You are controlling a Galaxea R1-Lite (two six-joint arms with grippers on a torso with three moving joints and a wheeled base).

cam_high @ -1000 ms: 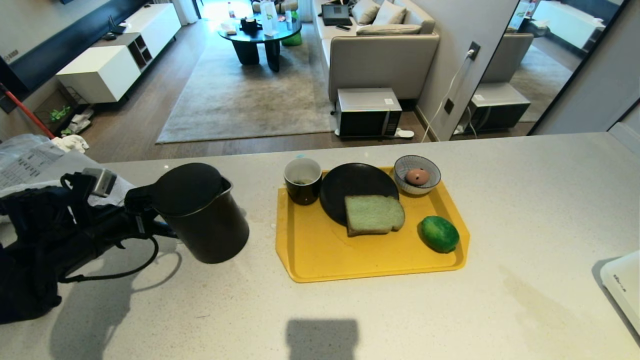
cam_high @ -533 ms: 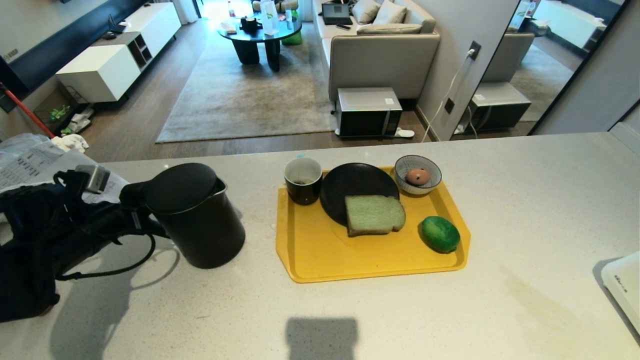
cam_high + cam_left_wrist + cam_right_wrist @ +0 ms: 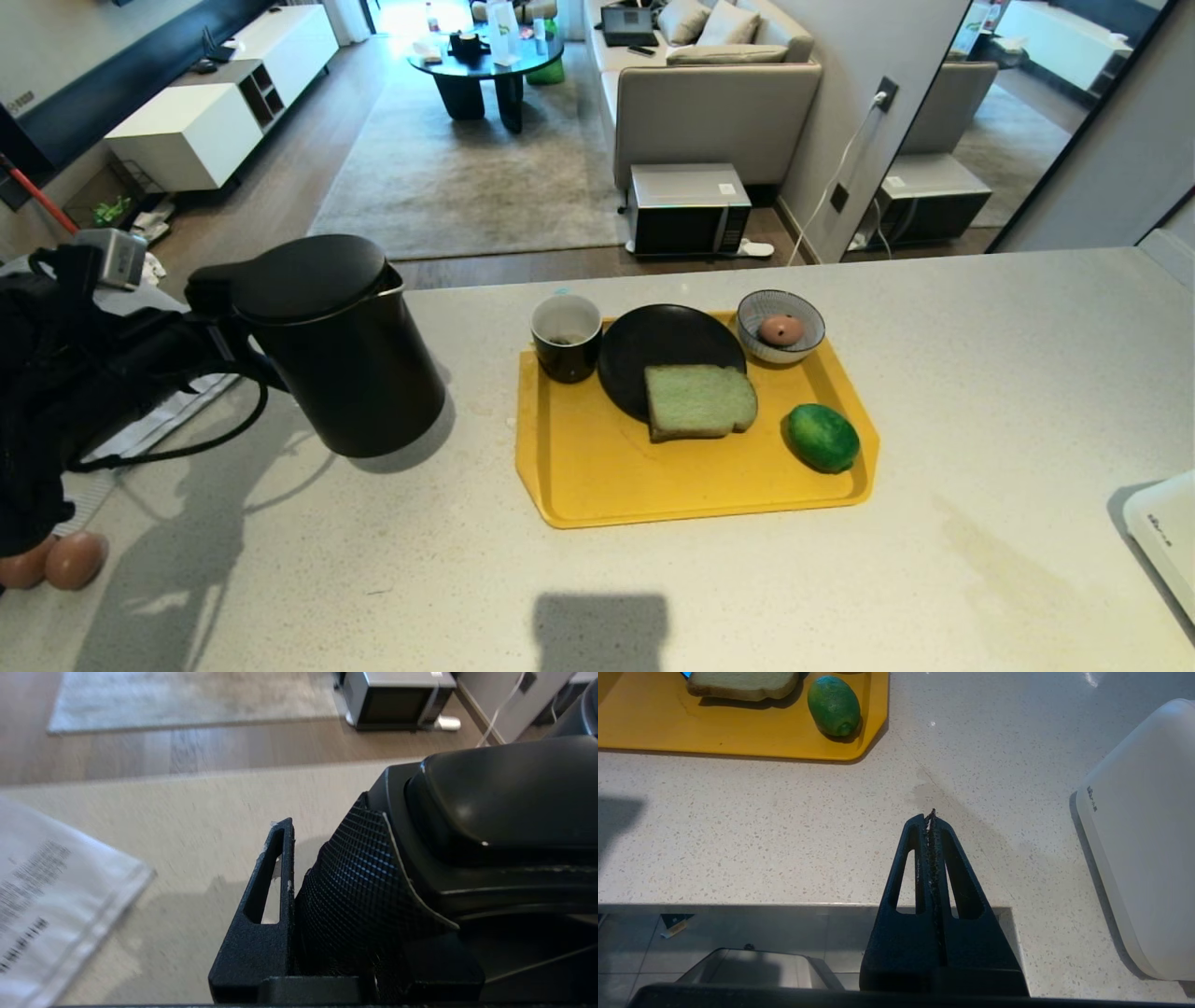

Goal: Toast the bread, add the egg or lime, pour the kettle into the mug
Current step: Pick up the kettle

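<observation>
I am gripping the kettle (image 3: 331,350) by its handle with my left gripper (image 3: 201,341), jaws clamped on the textured grip, and holding it upright, lid on, clear of the counter (image 3: 747,579), well to the left of the tray (image 3: 653,476). In my left wrist view one finger (image 3: 264,905) is pressing flat against the side of the handle, with the kettle's lid (image 3: 504,793) filling the frame beside it and a printed sheet (image 3: 51,891) lying on the counter below.

On the yellow tray, the mug (image 3: 565,336) is standing at the far left corner, empty-looking and upright, touching or just beside the black plate (image 3: 653,345). The bread (image 3: 698,400) is lying flat, half on the plate's near edge and half on the tray. The lime (image 3: 822,437) is resting on the tray near its right rim, just beside the bread but apart from it. A small striped bowl (image 3: 780,322) at the tray's far right corner is holding a brownish egg (image 3: 778,329). Two more eggs (image 3: 56,562) are lying on the counter far to the left of the tray, under my left arm.

My right gripper (image 3: 930,816) is hanging idle over the counter's near edge, to the right of the tray, its jaws pressed together and holding nothing. A white appliance (image 3: 1143,835) is sitting on the counter farther right of it.
</observation>
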